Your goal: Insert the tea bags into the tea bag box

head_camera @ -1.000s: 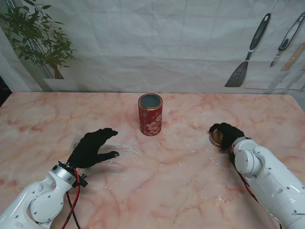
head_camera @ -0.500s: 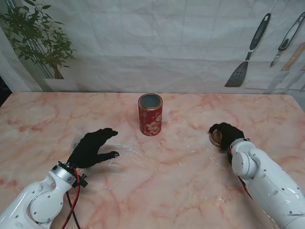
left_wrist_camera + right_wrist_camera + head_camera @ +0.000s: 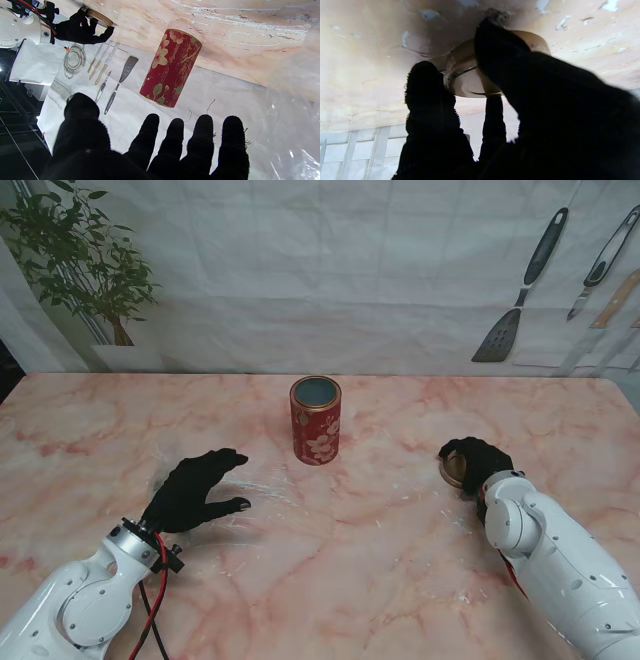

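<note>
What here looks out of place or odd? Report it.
The red floral cylindrical tin stands upright and open at the table's centre, its round gold lid off, far to the right under the right hand. Clear plastic film lies by the left hand. No tea bags can be made out.

Spanning the whole lower part of the stand view: pink marble table (image 3: 400,580), showing white scuffs near centre. Standing upright at upper centre of the frame: red floral tea bag box (image 3: 315,421), lidless, open top facing up. Lying flat at right of centre: round gold lid (image 3: 455,468), partly covered by a black glove. Lying at left of centre: thin clear plastic film (image 3: 255,490), barely visible.
</note>
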You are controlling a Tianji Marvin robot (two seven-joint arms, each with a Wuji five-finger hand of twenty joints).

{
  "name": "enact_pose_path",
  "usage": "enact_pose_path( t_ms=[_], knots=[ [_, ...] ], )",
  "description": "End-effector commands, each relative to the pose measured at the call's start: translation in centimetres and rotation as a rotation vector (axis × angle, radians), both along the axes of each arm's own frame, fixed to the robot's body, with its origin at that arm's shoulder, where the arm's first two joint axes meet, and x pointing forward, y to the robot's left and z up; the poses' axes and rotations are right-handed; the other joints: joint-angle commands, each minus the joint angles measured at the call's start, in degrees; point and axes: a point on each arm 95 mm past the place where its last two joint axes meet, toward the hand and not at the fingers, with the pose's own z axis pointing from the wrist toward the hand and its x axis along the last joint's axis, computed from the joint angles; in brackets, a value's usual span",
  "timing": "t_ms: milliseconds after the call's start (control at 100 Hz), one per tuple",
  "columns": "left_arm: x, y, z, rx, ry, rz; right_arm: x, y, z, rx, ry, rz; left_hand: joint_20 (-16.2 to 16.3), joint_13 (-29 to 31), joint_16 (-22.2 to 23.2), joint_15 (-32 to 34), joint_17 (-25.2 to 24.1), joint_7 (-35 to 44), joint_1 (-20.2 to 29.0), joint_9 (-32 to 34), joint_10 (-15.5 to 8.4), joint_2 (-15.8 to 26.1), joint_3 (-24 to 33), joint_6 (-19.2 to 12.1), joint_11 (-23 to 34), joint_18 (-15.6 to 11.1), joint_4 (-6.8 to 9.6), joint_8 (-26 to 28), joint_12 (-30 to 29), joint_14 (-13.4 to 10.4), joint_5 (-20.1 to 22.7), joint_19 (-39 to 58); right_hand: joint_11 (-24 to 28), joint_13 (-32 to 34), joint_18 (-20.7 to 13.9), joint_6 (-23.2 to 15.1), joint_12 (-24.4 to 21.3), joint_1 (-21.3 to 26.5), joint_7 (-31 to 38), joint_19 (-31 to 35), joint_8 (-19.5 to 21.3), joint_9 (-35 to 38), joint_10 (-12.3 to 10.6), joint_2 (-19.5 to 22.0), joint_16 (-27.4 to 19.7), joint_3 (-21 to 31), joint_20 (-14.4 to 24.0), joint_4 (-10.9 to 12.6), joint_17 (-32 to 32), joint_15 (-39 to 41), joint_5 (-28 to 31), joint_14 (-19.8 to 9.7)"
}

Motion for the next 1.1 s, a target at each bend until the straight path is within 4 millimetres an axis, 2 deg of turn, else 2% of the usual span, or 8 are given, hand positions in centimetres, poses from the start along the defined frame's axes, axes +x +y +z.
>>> enact_pose_path(
  t_ms=[0, 310, 750, 1090],
  knots=[
    [0.0, -0.1, 0.1, 0.004, 0.005, -0.009, -0.6, 0.2, -1.2, -0.005, 0.046, 0.005, 0.46, 0.98, 0.4, -0.79, 0.07, 0.0, 1.35, -0.21, -1.25, 1.2, 0.45, -0.86, 0.23, -1.56, 1.3, 0.46, -0.26, -1.66, 1.12, 1.54, 34.2, 20.92, -0.14, 6.58, 9.69, 10.88, 7.08, 2.59, 2.48, 17.53, -2.13, 9.09, 4.34, 13.82, 0.43, 6.17, -1.36, 20.7, 7.4, -29.7],
    [0.0, 0.0, 0.0, 0.004, 0.01, -0.009, 0.3, 0.7, 0.3, -0.008, 0.005, 0.006, 0.47, 1.12, 0.43, -0.76, 0.1, 0.03, 1.38, -0.15, -1.34, 1.11, 0.45, -0.81, 0.24, -1.54, 1.29, 0.47, -0.27, -1.67, 1.29, 1.57, 33.29, 21.25, 0.08, 6.66, 9.99, 10.83, 6.78, 2.84, 2.5, 18.44, -1.99, 8.64, 4.89, 14.26, 1.06, 6.29, -1.33, 20.72, 8.06, -29.51],
    [0.0, 0.1, 0.0, 0.006, 0.012, -0.009, 0.5, 1.1, 0.4, -0.004, -0.007, 0.007, 0.45, 1.14, 0.42, -0.81, 0.03, 0.0, 1.37, -0.17, -1.31, 1.14, 0.45, -0.88, 0.22, -1.53, 1.29, 0.47, -0.28, -1.72, 1.21, 1.51, 33.0, 21.33, 0.65, 6.48, 10.6, 10.88, 6.41, 2.93, 2.47, 18.81, -2.03, 8.42, 5.58, 14.42, 1.37, 6.31, -1.29, 20.87, 8.26, -29.39],
    [-0.1, 0.0, -0.1, 0.001, 0.012, -0.012, 0.3, 1.0, -0.1, -0.007, 0.09, 0.015, 0.43, 1.07, 0.42, -0.83, 0.01, -0.05, 1.47, -0.25, -1.15, 1.19, 0.49, -1.66, 0.16, -1.51, 1.31, 0.46, -0.3, -1.74, 0.76, 1.47, 32.53, 19.26, 0.76, 3.1, 12.39, 11.06, 2.31, 2.8, 0.87, 15.6, 0.78, 11.3, 5.31, 12.22, 2.31, 6.25, -2.45, 21.2, 0.77, -28.68]
  ],
)
